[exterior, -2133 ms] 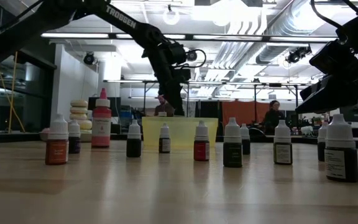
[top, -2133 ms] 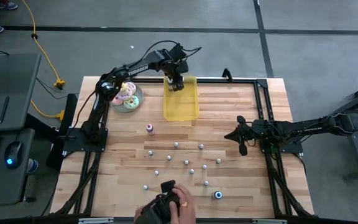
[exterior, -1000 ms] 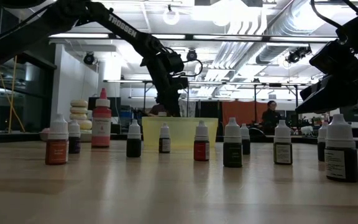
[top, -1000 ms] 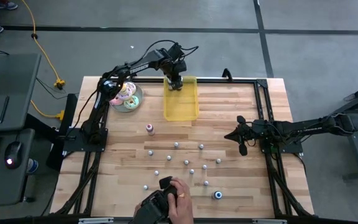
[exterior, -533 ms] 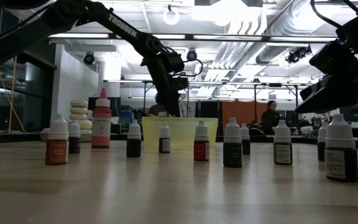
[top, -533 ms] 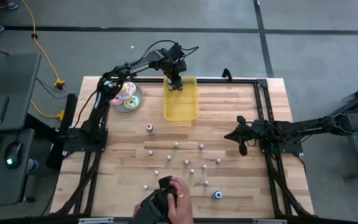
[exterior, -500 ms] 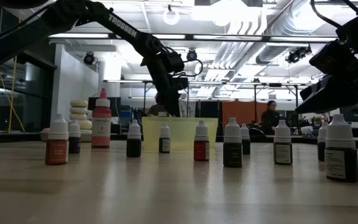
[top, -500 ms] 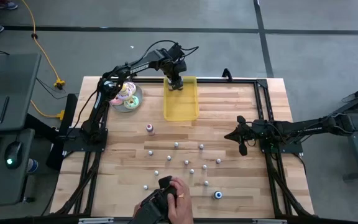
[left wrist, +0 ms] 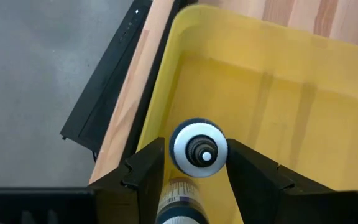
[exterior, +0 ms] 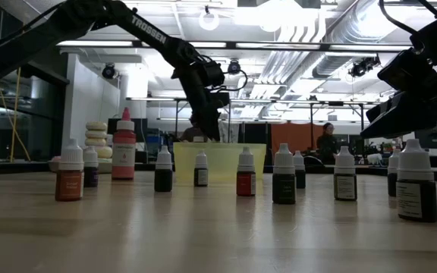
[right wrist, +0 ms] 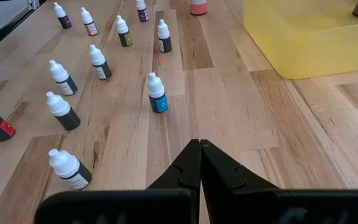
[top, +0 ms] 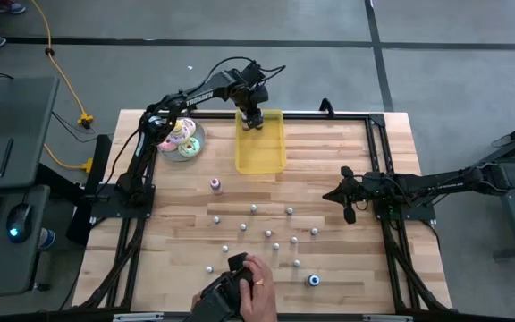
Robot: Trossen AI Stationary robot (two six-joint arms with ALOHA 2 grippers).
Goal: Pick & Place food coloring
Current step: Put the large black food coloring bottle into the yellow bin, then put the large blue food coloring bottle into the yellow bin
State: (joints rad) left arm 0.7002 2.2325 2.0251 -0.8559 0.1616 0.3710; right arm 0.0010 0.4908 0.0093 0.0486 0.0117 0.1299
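My left gripper point(top: 251, 121) hangs over the far end of the yellow tray point(top: 261, 148) and is shut on a food coloring bottle point(left wrist: 197, 149), near the tray's far left corner. Several small food coloring bottles point(top: 267, 233) stand upright on the wooden table, among them a pink one point(top: 215, 185) and a blue one point(top: 314, 280). In the low view they stand in a row point(exterior: 284, 176) in front of the tray point(exterior: 218, 161). My right gripper point(top: 348, 211) is shut and empty point(right wrist: 199, 149) above the table's right side. My left gripper pinches the bottle between its two fingers point(left wrist: 146, 167), which stand on either side of its round white end point(left wrist: 180, 148). The fingers point down into the tray. The labelled body point(left wrist: 178, 198) beside it is another bottle's, in the tray. I cannot tell whether the held bottle touches the tray floor.
A plate of pastel donuts point(top: 181, 139) stands left of the tray. A person's hand point(top: 250, 288) holding something dark rests at the table's near edge. Black frame rails point(top: 378, 161) run along the table's sides.
My left gripper has sunk a little over the tray's far end with the bottle and has since kept still.
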